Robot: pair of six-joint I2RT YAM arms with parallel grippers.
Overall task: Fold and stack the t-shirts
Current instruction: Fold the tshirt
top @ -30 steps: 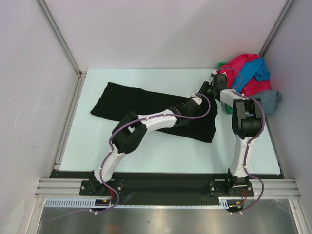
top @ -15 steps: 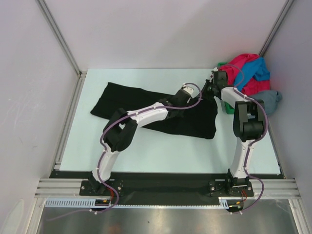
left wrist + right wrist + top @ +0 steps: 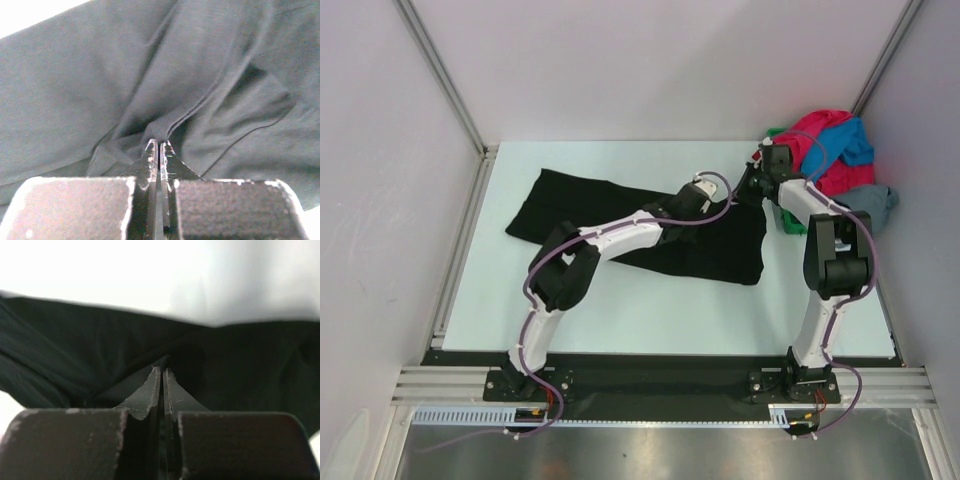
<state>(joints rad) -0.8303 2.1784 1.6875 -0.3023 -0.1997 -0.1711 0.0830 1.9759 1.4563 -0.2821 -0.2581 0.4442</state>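
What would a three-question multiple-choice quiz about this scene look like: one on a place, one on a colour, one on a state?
1. Where is the heap of coloured t-shirts?
A. far right corner of the table
B. near left corner
C. table's middle

2. What colour is the spread-out t-shirt?
A. red
B. blue
C. black

3. How are the left pincer and right pincer?
A. wide open
B. shut on the spread-out t-shirt
C. shut in empty air

Answers:
1 A, the heap sits where the far and right walls meet.
2 C, the cloth is black in every view.
3 B, each wrist view shows fingertips together with cloth puckered at them.
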